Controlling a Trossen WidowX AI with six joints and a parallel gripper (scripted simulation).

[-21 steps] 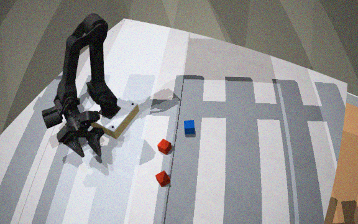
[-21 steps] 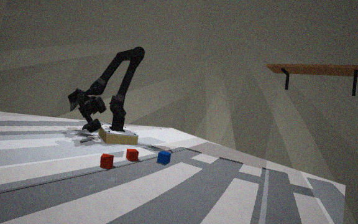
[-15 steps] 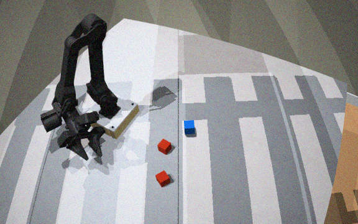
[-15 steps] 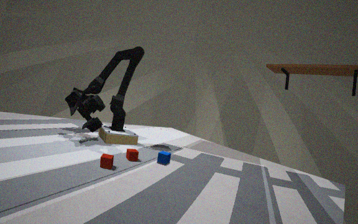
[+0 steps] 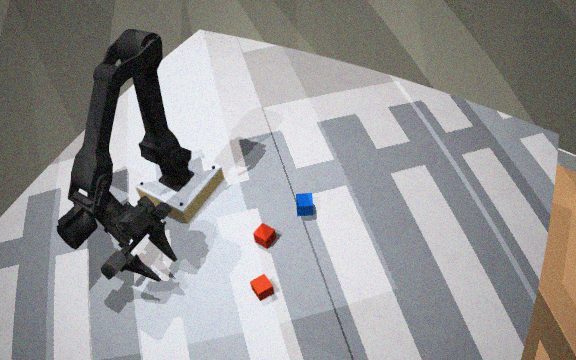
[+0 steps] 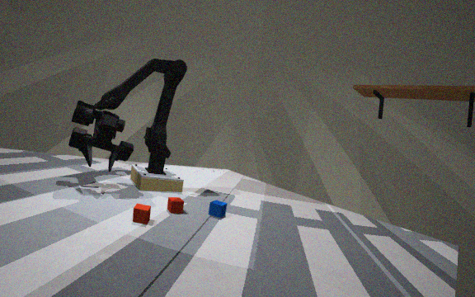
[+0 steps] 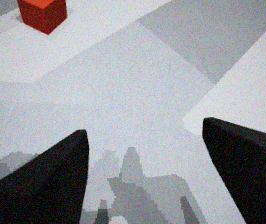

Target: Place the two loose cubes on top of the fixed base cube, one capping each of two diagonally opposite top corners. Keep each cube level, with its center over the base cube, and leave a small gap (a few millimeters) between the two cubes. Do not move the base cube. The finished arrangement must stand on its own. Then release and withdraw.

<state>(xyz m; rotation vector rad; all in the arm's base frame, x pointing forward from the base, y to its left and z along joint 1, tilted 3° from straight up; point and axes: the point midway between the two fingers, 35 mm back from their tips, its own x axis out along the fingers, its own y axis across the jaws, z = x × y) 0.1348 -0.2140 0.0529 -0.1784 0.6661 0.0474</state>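
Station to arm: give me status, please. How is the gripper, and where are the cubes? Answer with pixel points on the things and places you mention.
Gripper [image 5: 168,270] [image 6: 100,168] [image 7: 145,132] open, holding nothing. Two red cubes [image 5: 265,235] [image 5: 262,287] [image 6: 176,205] [image 6: 142,214] and blue cube [image 5: 305,204] [image 6: 218,209] apart, unstacked. No obstruction seen between fingers.
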